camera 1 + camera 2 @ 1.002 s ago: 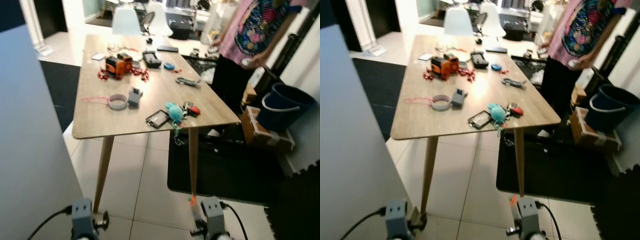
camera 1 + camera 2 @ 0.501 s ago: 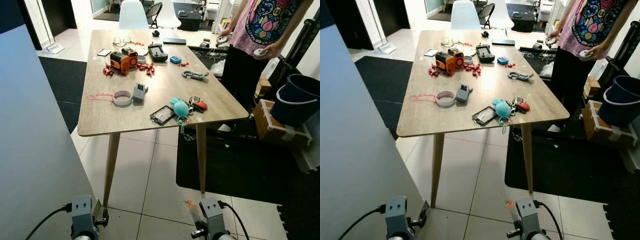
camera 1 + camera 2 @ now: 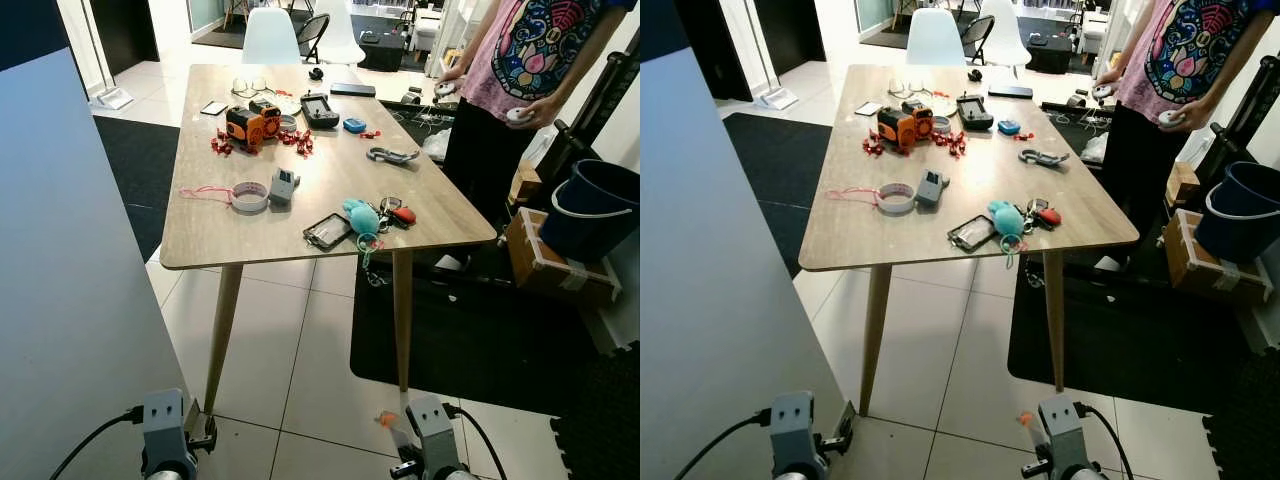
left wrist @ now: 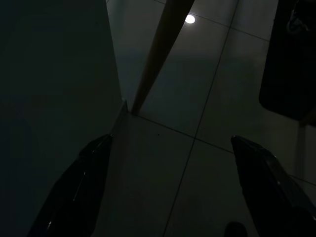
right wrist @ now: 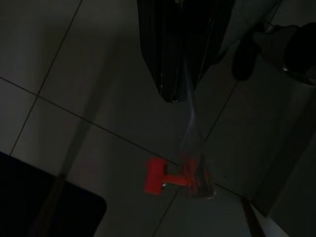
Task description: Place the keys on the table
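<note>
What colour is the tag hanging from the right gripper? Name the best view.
Red tag, right wrist view.

You see the robot's two wrists as boxy silver-grey blocks low in the head views. The left wrist [image 3: 165,425] has two small dark round holes on its face, a black screw-like fitting at its side and a black cable curving away from it. The right wrist [image 3: 428,428] shows the same two holes, with a black cable looping off it. Each claw has long, glossy black fingers [image 4: 79,190] that narrow toward the tips.
</note>
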You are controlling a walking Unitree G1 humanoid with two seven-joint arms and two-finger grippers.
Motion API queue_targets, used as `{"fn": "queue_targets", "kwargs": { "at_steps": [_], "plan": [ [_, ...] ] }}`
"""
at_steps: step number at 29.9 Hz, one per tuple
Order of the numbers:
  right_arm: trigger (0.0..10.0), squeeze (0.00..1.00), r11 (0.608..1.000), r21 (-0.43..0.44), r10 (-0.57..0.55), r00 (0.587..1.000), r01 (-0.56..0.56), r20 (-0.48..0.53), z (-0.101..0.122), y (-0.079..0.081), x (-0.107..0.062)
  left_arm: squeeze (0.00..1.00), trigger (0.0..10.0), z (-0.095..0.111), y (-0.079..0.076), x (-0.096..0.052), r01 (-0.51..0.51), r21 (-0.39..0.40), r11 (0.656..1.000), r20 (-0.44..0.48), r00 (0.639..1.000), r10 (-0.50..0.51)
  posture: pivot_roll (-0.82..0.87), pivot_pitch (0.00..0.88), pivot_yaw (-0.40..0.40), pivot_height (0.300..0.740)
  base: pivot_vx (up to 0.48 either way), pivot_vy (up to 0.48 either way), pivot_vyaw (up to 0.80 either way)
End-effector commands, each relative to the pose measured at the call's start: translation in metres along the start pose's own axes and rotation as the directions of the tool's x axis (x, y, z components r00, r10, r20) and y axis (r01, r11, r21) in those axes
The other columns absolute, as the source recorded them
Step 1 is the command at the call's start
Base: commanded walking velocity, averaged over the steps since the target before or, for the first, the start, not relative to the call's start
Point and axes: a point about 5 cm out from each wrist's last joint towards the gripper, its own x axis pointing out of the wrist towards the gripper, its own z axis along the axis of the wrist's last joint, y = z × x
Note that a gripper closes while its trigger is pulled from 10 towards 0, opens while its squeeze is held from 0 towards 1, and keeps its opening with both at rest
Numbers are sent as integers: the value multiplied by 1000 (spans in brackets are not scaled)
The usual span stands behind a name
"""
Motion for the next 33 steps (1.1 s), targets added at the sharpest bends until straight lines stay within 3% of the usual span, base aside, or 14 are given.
{"fn": "queue_targets", "kwargs": {
  "at_steps": [1, 11, 22, 27, 30, 33],
  "plan": [
    [10000, 0, 1000, 1, -8, 1000, 8, -30, -6, -1, -2, 0, 10000, -6, 0, -2, -2, 8, 1000, -22, 1000, 2, 45, 49, -63, 740, 0, 0, 0],
    [10000, 0, 1000, 11, -16, 999, 16, -50, -13, 1, -4, 0, 10000, -7, -4, -2, 4, 1, 1000, -31, 1000, -4, 55, 33, -83, 740, 0, 0, 0],
    [10000, 0, 999, 32, -41, 999, 42, -28, -10, 2, -2, 0, 10000, 1, -8, 5, 23, 21, 1000, -31, 999, -22, 30, 18, -50, 740, 0, 0, 0],
    [10000, 0, 997, 45, -53, 998, 55, -46, -13, 2, -3, 0, 10000, 9, -2, 8, -48, -50, 998, 3, 999, 48, 21, 37, -27, 740, 0, 0, 0],
    [10000, 0, 996, 53, -64, 996, 67, -55, -18, 1, -5, 0, 10000, 7, -4, 7, -10, 11, 1000, -4, 1000, 10, 22, 50, -16, 740, 0, 0, 0],
    [10000, 0, 996, 59, -70, 996, 73, -63, -22, 0, -6, 0, 10000, 6, -4, 6, -2, 21, 1000, 0, 1000, 2, 26, 58, -13, 740, 0, 0, 0]
  ]
}}
